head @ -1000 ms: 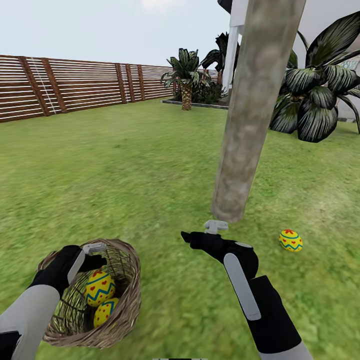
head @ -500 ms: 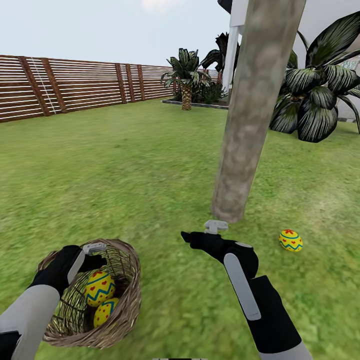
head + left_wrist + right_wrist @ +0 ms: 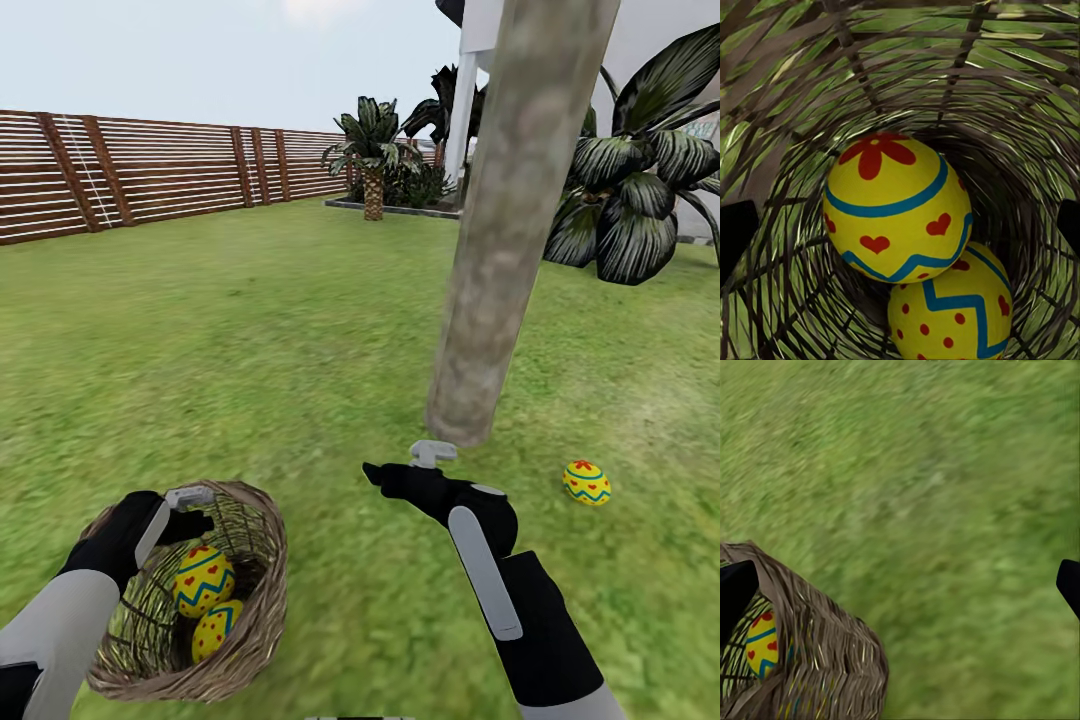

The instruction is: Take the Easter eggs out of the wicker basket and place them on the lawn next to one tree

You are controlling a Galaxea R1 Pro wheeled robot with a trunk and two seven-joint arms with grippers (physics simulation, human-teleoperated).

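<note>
Woven tan wicker forms the round basket (image 3: 245, 590), open in weave, lying tilted on the mottled lawn (image 3: 250, 340). Two smooth yellow eggs (image 3: 896, 210) sit inside, touching. The left claw (image 3: 185, 510) hangs at its rim, spread wide. A third egg (image 3: 587, 482) lies near the rough trunk (image 3: 490, 300). The right claw (image 3: 415, 462) is also spread wide.

The left arm comes in from the lower left of the head view. It has a grey sleeve and a black wrist. The left gripper (image 3: 190, 500) sits at the end, and its fingers are spread wide apart. The right arm reaches up from the lower right. The right gripper (image 3: 410, 462) has its fingers spread wide apart, holding nothing.
</note>
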